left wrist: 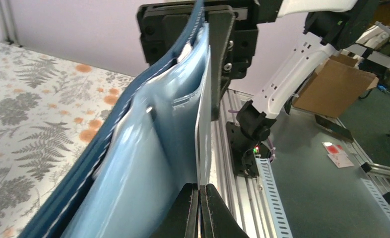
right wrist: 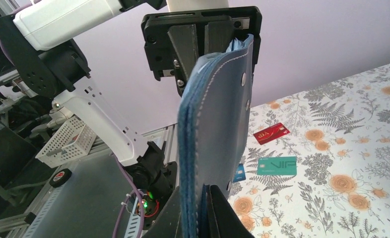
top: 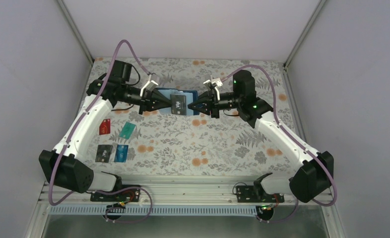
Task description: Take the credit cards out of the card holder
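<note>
The navy card holder [top: 192, 95] hangs open in the air over the far middle of the table, between both grippers. My right gripper [top: 196, 106] is shut on its right edge, the navy cover [right wrist: 218, 124] running up from my right gripper [right wrist: 204, 201]. My left gripper [top: 170, 103] is shut on a black card [top: 180, 103] that still lies against the light blue pockets [left wrist: 148, 163]. In the left wrist view the card's thin edge [left wrist: 203, 129] is pinched in my left gripper [left wrist: 201, 203]. Other credit cards lie on the table: red [top: 104, 127], teal [top: 127, 130], black [top: 103, 152], blue [top: 121, 153].
The loose cards sit at the table's left, under my left arm; red [right wrist: 271, 133] and teal [right wrist: 277, 165] show in the right wrist view. An aluminium rail [top: 183, 191] with both arm bases runs along the near edge. Walls close in the back and sides.
</note>
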